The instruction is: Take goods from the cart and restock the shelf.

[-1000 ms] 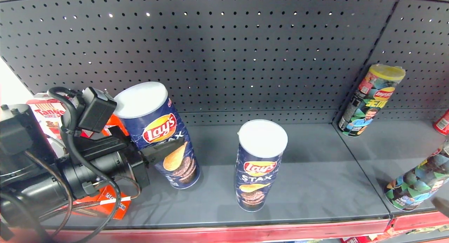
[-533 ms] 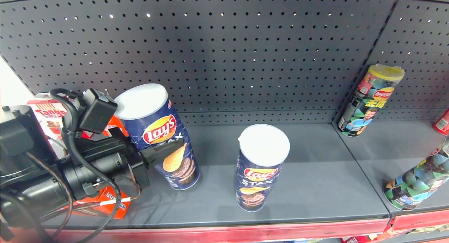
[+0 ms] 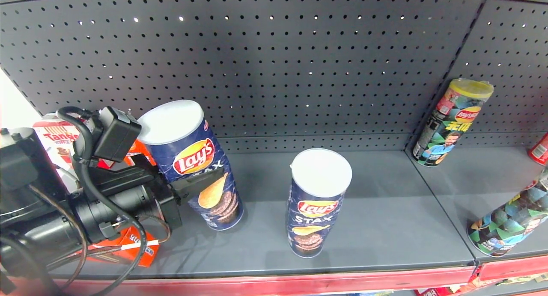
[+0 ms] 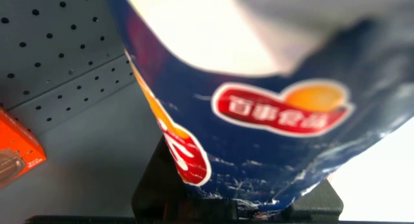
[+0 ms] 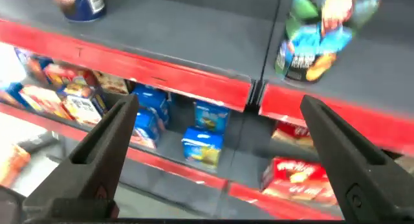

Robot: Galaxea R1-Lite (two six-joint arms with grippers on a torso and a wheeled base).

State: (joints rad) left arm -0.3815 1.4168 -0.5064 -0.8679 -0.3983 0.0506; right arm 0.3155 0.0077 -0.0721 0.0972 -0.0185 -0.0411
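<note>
Now | left fingers (image 3: 200, 182) clamp navy chip can (image 3: 188, 157) on shelf (image 3: 385, 219) | right fingers (image 5: 107, 146) spread, empty

Light even, bright; soft shadows lay before cans (image 3: 314, 214) on shelf (image 3: 385, 219); pinpoints glowed through pegboard (image 3: 274, 65) holes; shelf front edge bowed near corners.

In the left wrist view the held blue can (image 4: 272, 114) is seen blurred, with both ends cut off. At the head view's right edge a red can (image 3: 540, 149) is cropped. The orange box (image 3: 132, 249) is largely hidden by the left arm (image 3: 115, 202).
</note>
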